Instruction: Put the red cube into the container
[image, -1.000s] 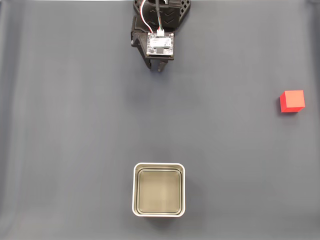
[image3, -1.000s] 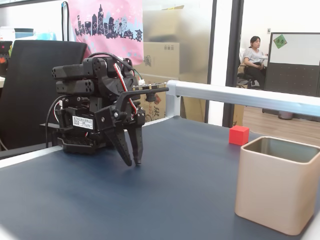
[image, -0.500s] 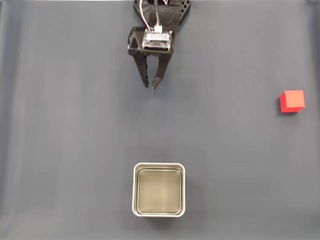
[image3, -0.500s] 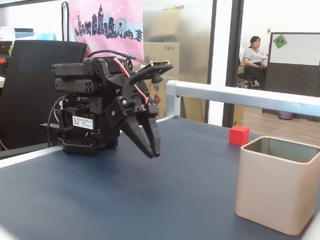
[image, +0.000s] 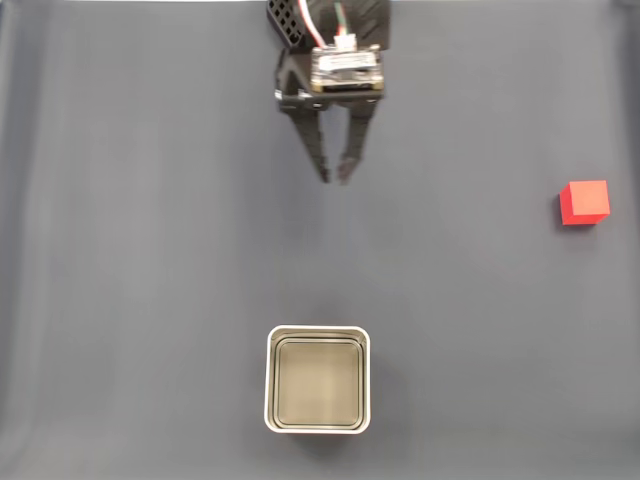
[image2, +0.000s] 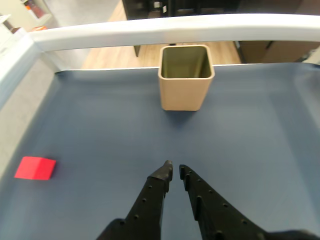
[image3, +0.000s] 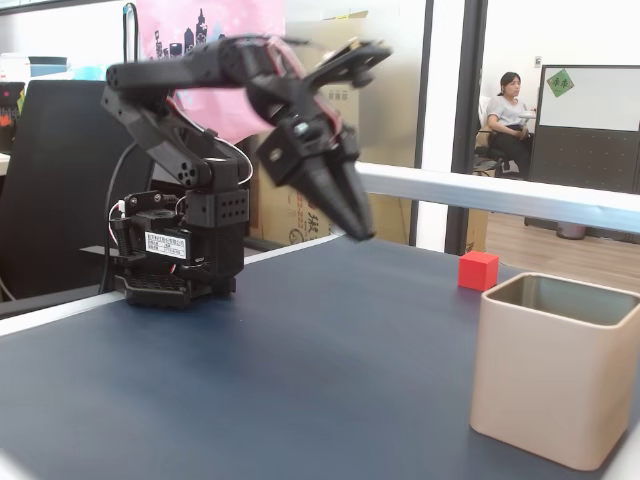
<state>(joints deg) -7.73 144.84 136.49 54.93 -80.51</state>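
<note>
Red cube (image: 584, 203) at the right edge of the dark blue counter (image: 150, 260) in a fixed view from above, flat on the surface, alone, well apart from everything else. Same cube low at the left in the wrist view (image2: 35, 168), and small and distant beyond the tin in a fixed view from the side (image3: 478, 270).

Container (image: 318, 332) near the bottom middle of the view from above: square, white-rimmed, rounded corners, dull beige-grey inside, nothing in it. Upright at the far end of the counter in the wrist view (image2: 186, 92), just in front of a pale rail (image2: 150, 27); large and beige at the lower right in the side view (image3: 550, 385).

Claw (image: 334, 180) near the top middle of the view from above, pointing toward the container, well apart from both cube and tin. Raised clear of the counter in the side view (image3: 362, 236), tilted downward. Fingers nearly together in the wrist view (image2: 173, 171), a narrow gap between the tips, nothing held.

Black arm base (image3: 180, 250) at the counter's far left in the side view.
</note>
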